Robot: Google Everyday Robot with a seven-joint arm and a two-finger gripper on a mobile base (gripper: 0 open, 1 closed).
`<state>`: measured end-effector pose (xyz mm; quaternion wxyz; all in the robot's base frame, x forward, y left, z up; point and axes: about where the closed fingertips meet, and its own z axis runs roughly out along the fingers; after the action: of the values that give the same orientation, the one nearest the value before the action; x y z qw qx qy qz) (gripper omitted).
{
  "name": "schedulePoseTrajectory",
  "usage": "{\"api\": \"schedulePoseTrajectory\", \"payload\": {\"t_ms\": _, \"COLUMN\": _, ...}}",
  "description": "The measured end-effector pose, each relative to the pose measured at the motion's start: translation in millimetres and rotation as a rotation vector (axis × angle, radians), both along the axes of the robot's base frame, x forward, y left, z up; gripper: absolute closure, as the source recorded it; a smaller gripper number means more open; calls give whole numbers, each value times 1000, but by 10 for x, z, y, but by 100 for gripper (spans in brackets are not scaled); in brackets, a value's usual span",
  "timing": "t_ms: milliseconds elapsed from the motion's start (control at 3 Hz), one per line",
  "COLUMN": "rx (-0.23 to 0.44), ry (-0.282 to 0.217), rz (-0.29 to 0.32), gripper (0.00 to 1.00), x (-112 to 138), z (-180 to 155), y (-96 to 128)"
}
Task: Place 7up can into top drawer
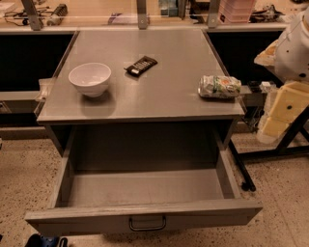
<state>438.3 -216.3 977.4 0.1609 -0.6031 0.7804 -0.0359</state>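
The gripper is partly in view; the white casing (pixel 295 43) is cropped at right.

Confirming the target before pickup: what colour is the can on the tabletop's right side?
The 7up can: silvery-white with green markings, camera view; gripper partly in view.

A lab or workshop was suggested. A grey metal table (pixel 169 91) with an open top drawer (pixel 96 219) was set on a speckled, hard floor (pixel 285 212). Behind it, a long workbench (pixel 96 17) strewn with cables and tools was seen, crossed by metal uprights (pixel 141 14). A white and yellow robot arm (pixel 289 103) was seen at the right edge; the gripper was partly in view.
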Motion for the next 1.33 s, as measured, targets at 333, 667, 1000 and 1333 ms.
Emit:
{"api": "schedulePoseTrajectory", "payload": {"t_ms": 333, "rx": 0, "ry": 0, "rz": 0, "gripper": 0, "x": 2, "z": 0, "y": 0}}
{"api": "schedulePoseTrajectory", "payload": {"t_ms": 667, "rx": -2, "ry": 1, "rz": 22, "gripper": 0, "x": 145, "z": -27, "y": 21}}
{"api": "schedulePoseTrajectory", "payload": {"t_ms": 1000, "rx": -22, "ry": 4, "rz": 51, "gripper": 0, "x": 524, "z": -87, "y": 17}}
{"api": "schedulePoseTrajectory", "payload": {"t_ms": 1333, "rx": -48, "ry": -5, "rz": 85, "gripper": 0, "x": 1036, "z": -117, "y": -9}}
